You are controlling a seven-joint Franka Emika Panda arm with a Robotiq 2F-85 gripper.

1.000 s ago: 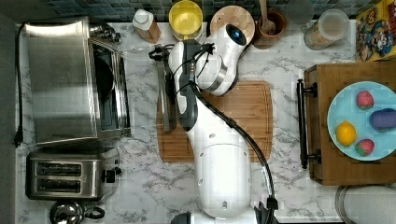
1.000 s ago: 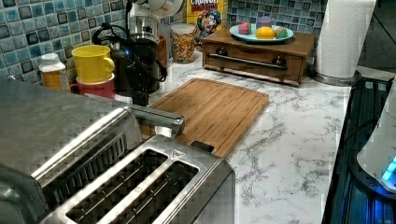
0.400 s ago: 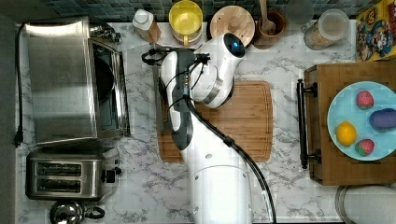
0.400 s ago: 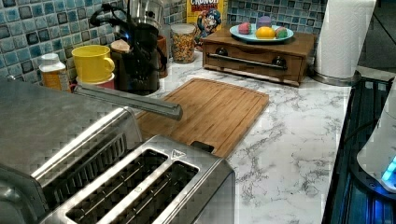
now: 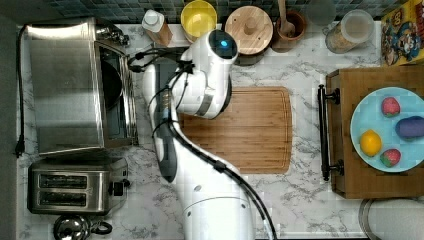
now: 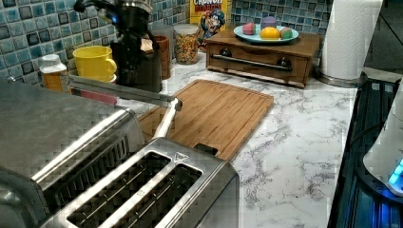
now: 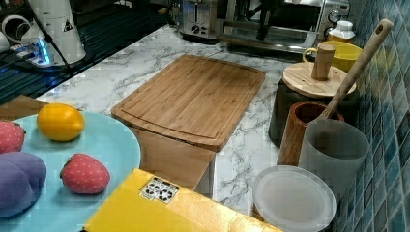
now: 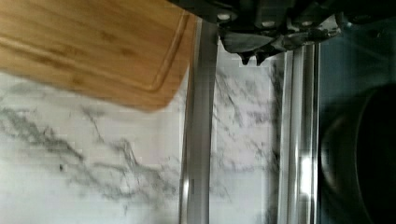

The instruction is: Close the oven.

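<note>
Since 0.4 s ago I've swung further toward the oven [image 5: 75, 85] at the top view's left, and its door [image 6: 119, 90] has risen to a partly raised tilt, bar handle [image 8: 198, 130] clear above the marble desk [image 5: 305, 200]. My jaws are all but closed. The cutting board [image 5: 245, 130] edge lies just beside the handle

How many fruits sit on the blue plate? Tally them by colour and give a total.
Red strawberries: 2
Yellow lemon: 1
Purple fruit: 1
Total on the plate: 4
</note>
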